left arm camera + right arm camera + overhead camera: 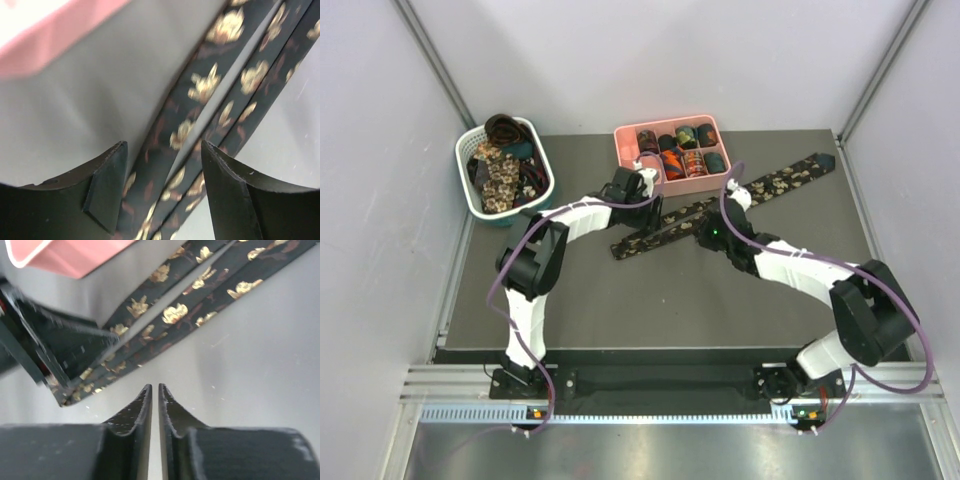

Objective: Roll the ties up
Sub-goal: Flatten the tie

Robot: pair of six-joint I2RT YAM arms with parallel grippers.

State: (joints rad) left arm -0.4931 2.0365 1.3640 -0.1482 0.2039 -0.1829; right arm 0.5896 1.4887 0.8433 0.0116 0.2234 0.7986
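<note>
One of the ties (775, 185), dark with a beige floral print, lies doubled on the table, running diagonally from the lower left to the back right. My left gripper (650, 200) hangs over its left part, near the pink tray. In the left wrist view the left gripper (164, 147) is open, and both strips of the tie (200, 90) pass under the gap without touching the fingers. My right gripper (710, 226) sits just on the near side of the tie. In the right wrist view the right gripper (154, 386) is shut with nothing in it, a little short of the tie (175, 315).
A pink divided tray (623, 140) at the back centre holds several coiled ties. At the back left, a white-and-teal basket (465, 150) holds several loose ties. The tray's corner (65, 260) and the left gripper's body (65, 350) stand close to the right gripper's left.
</note>
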